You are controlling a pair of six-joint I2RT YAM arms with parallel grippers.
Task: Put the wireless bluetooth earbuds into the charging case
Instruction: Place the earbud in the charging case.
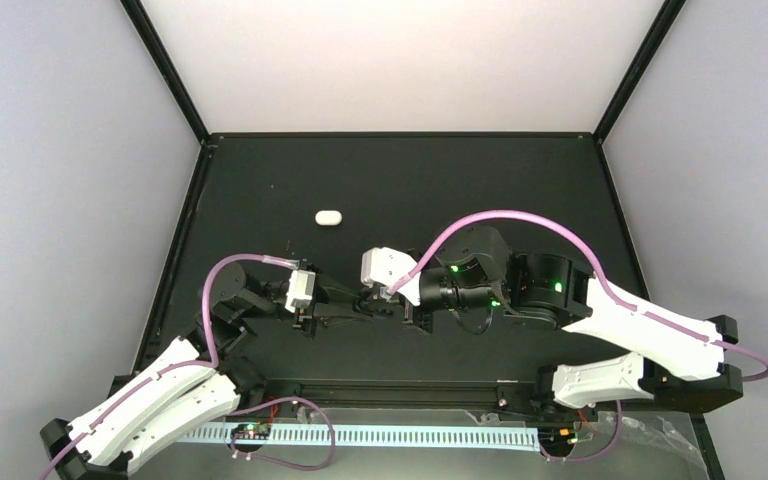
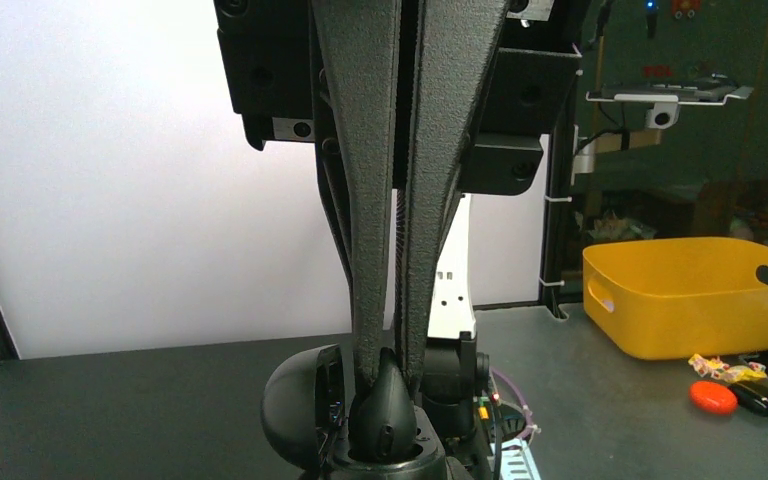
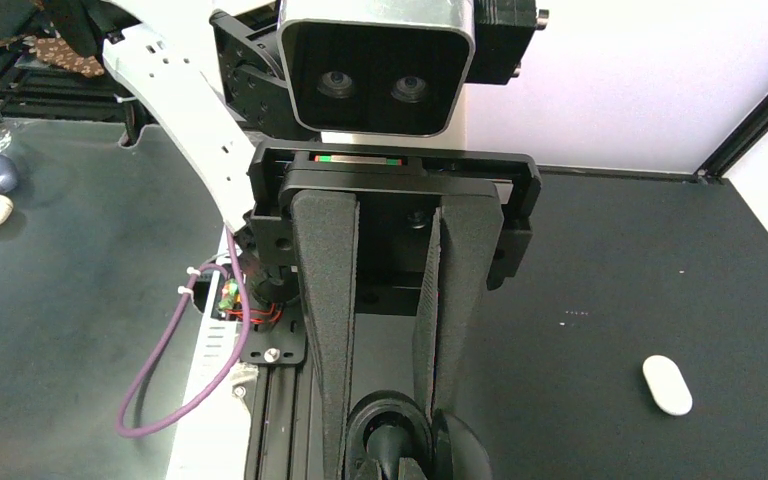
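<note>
Left claw [image 2: 390, 365]: fingers drawn narrow, pinching the top of the black oval case [image 2: 382, 410]. A rounded black shell [image 2: 300, 405] stands just beside it, its flat inner face turned toward the case; I cannot tell whether the two are joined.

Right claw [image 3: 390, 432]: fingers stand apart at the tips with a round black part between them, right at the same black case. Whether they nip a piece of it or only touch, I cannot tell.

Earbuds: not made out in any view, hidden or too small.

Pose: left arm [image 1: 150, 400] comes up from the near-left corner, elbow bent, forearm pointing right. Right arm [image 1: 640, 330] folds back from the near-right corner, wrist pointing left. The two claws meet tip to tip over the near-middle of the table [image 1: 480, 180].

Edges and room: the left rail [image 1: 175, 260] runs near my left elbow. Open black mat lies toward the far wall. A white pill-shaped case [image 1: 329, 217] lies flat there, on the far-left side, well apart from both claws. A yellow bin [image 2: 700, 290] sits beyond the right edge.
</note>
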